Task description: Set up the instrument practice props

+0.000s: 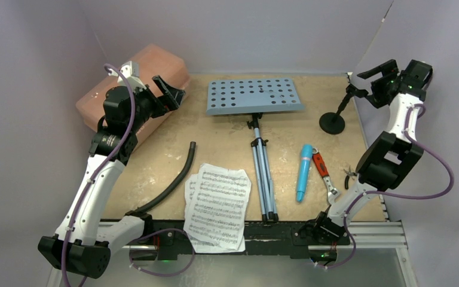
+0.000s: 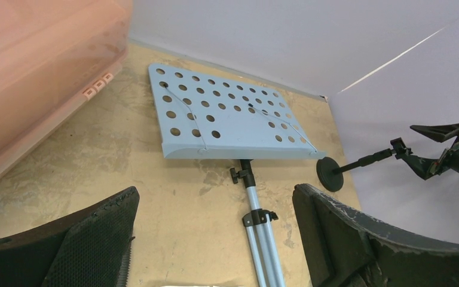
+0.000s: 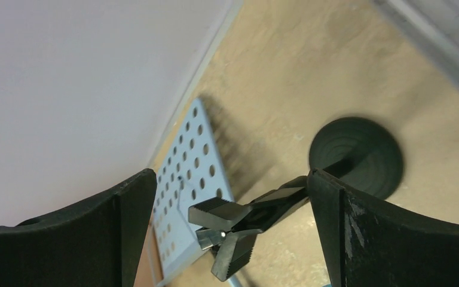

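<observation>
the black fingers (image 3: 364, 239) of the right gripper (image 3: 230, 203) fill the foreground of its wrist view, spread wide and clamping nothing. the clip (image 3: 224, 230) on top of the short mic stand (image 3: 358, 155) shows in the gap between them. it is clear of the left-hand finger, but whether the pole brushes the other one i cannot tell. the round base is down on the table (image 1: 215, 137) at the far right, the pole leaning up toward the gripper. whether the base sits quite flat is hard to judge

the left gripper (image 2: 215, 200) is also fully open and empty, hanging near the salmon-pink case (image 1: 161, 63) and facing the light-blue music stand (image 1: 255, 97). that looks like a ready position for taking hold of it. the stand lies flat in the middle of the table, perforated desk toward the back wall and tripod legs folded together and pointing at the near edge, so it has yet to be raised

the two sheet-music pages (image 1: 218, 206) lie stacked left of the legs, overhanging the near edge. the turquoise microphone (image 1: 304, 172) lies right of the legs, just beside a red-handled tool (image 1: 321, 167) and not yet in the clip. a curved black hose (image 1: 173, 179) lies left of the pages
</observation>
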